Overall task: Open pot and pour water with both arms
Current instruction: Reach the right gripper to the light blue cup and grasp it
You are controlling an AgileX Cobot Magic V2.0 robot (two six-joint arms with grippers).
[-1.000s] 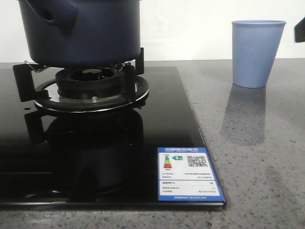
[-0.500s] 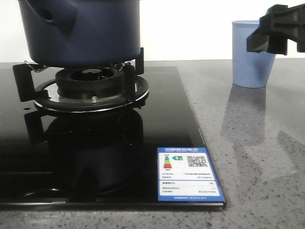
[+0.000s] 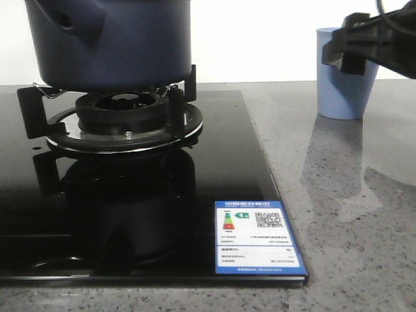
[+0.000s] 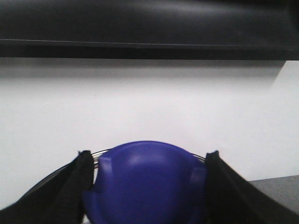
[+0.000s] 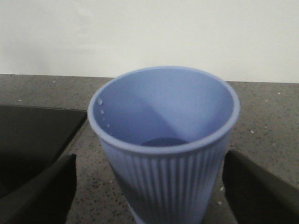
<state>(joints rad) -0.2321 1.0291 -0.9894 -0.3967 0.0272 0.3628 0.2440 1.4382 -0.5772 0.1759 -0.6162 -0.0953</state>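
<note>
Up front, matte navy pot [image 3: 114, 42], ribbed pale cup [image 5: 163, 144] — glossy black hob [image 3: 130, 214]

Bright, even light; glossy cooktop [image 3: 130, 214] mirrors the burner (wrist views slightly soft).

A dark navy pot [image 3: 110, 42], a pale blue ribbed cup [image 3: 344, 91], a glossy black hob [image 3: 130, 214] and a speckled grey counter [image 3: 351, 214] are shown.

The pot [image 3: 114, 42] sits on the burner grate [image 3: 123, 120] at left; the cup [image 3: 344, 84] stands on the surface [image 3: 351, 214] at right.
</note>
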